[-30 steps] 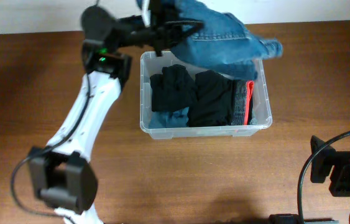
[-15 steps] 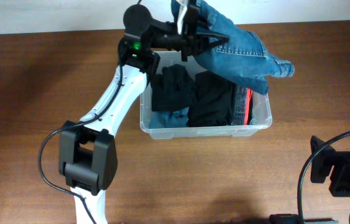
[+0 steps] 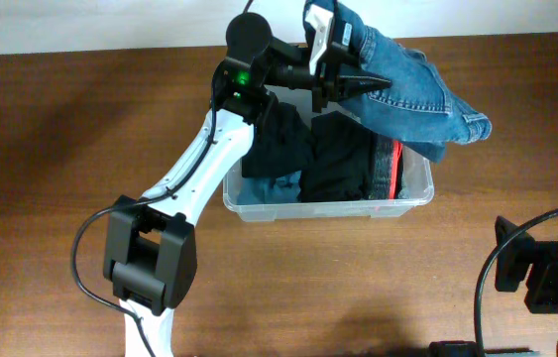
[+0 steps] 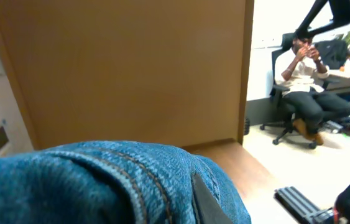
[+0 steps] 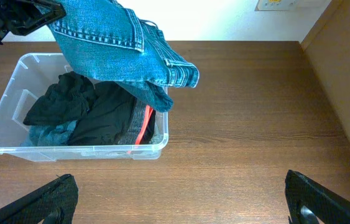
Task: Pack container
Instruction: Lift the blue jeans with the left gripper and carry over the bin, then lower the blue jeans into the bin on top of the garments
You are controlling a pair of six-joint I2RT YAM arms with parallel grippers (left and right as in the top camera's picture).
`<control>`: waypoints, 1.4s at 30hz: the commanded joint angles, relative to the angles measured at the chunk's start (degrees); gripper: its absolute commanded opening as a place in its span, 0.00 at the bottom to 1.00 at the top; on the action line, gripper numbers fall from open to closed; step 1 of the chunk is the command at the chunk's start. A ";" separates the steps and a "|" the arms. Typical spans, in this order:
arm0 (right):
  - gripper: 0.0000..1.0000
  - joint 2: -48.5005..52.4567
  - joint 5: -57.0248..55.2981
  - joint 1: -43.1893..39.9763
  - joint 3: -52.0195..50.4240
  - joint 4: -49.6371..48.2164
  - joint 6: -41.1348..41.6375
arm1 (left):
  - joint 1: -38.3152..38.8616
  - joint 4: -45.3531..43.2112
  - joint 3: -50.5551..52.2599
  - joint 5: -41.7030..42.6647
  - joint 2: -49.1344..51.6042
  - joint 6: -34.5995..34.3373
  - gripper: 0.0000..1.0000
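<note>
jeans (image 3: 417, 94) in left gripper (image 3: 358, 87), one container (image 3: 328, 210)

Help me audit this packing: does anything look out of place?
The jeans, gripped by the left fingers, hang above the container with one end drooping past its right rim, outside. Nothing looks spilled or damaged.

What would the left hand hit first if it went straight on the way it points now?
The jeans the left hand grips: they drape just ahead of it. Beyond them the line passes above the bin and looks free, though height is unclear.
</note>
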State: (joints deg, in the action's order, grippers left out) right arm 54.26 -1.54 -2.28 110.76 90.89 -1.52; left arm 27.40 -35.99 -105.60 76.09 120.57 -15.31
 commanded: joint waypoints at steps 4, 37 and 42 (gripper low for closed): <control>0.98 0.15 -0.66 -0.37 0.09 -0.22 0.33 | -0.28 -1.29 -3.23 -2.34 3.96 8.79 0.00; 0.99 0.15 -0.66 -0.37 0.09 -0.22 0.33 | -6.88 18.97 -3.21 11.17 8.11 -6.93 0.01; 0.98 0.15 -0.66 -0.37 0.09 -0.22 0.33 | -7.28 23.08 -3.21 11.17 8.11 -6.93 0.01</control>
State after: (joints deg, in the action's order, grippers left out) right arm 54.26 -1.54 -2.28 110.76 90.89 -1.54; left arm 20.18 -14.15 -106.63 85.71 129.49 -21.96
